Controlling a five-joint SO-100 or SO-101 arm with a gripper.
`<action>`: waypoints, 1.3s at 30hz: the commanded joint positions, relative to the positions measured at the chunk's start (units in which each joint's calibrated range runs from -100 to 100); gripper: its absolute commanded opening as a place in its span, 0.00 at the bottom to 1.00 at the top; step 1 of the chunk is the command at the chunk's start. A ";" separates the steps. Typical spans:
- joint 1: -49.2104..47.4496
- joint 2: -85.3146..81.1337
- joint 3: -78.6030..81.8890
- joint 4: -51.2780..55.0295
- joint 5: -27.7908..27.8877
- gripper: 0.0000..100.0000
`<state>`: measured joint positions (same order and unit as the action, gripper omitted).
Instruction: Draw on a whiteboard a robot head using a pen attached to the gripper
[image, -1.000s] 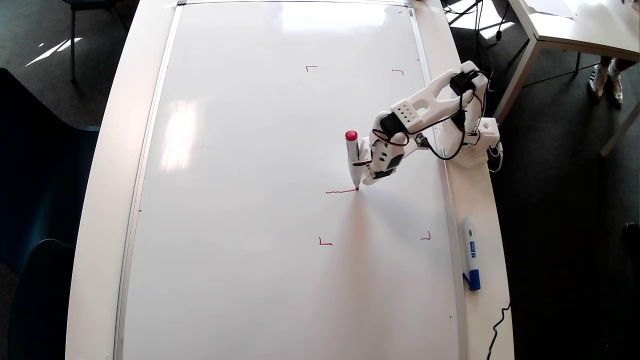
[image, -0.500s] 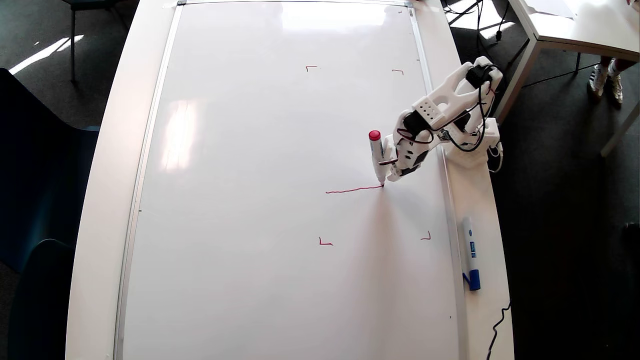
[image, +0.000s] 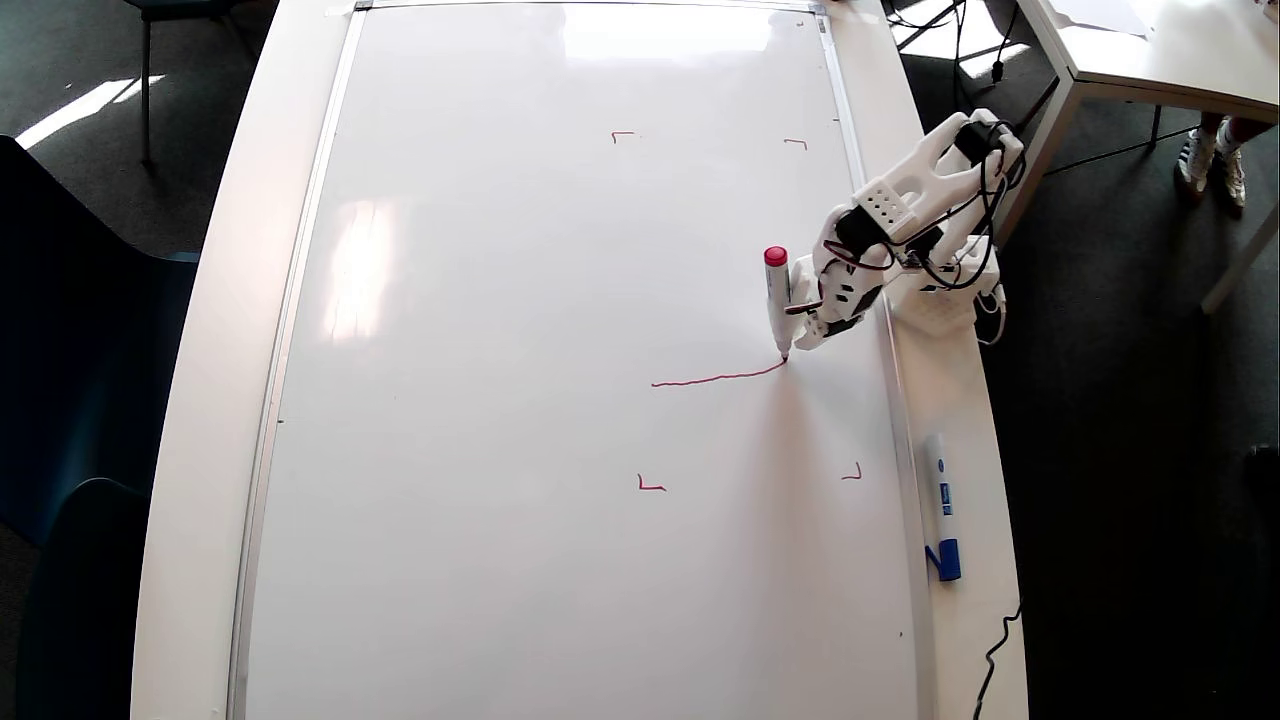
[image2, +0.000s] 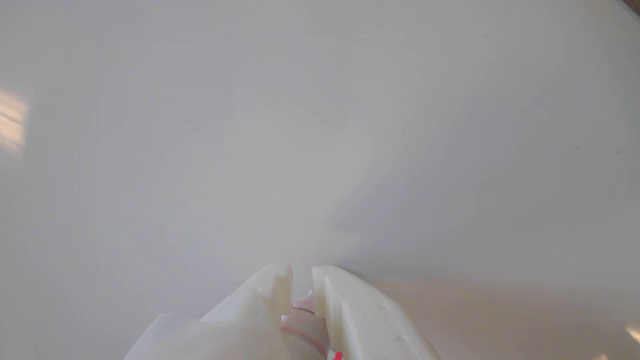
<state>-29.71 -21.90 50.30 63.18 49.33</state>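
Note:
The whiteboard (image: 500, 350) covers most of the table and fills the wrist view (image2: 250, 125). Its red corner marks show around the drawing area. Of the robot head, only one wavy red line (image: 715, 379) is drawn, running left from the pen tip. The pen (image: 777, 300) has a white barrel and a red cap end; its tip touches the board at the line's right end. My gripper (image: 812, 318) is shut on the pen, at the board's right side. In the wrist view the white fingers (image2: 280, 295) of the gripper (image2: 301, 285) close around the pen's barrel (image2: 300, 327).
A white marker with a blue cap (image: 942, 508) lies on the table strip right of the board. The arm's base (image: 945, 290) stands on that strip. A black cable (image: 995, 655) hangs at the table's lower right. Another table (image: 1160, 50) stands top right.

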 joint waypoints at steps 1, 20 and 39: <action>2.72 -2.46 0.23 2.07 1.08 0.01; 15.75 -5.90 6.22 3.98 9.71 0.01; 8.98 -5.15 5.76 1.72 5.53 0.01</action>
<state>-22.62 -27.57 56.51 65.71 54.35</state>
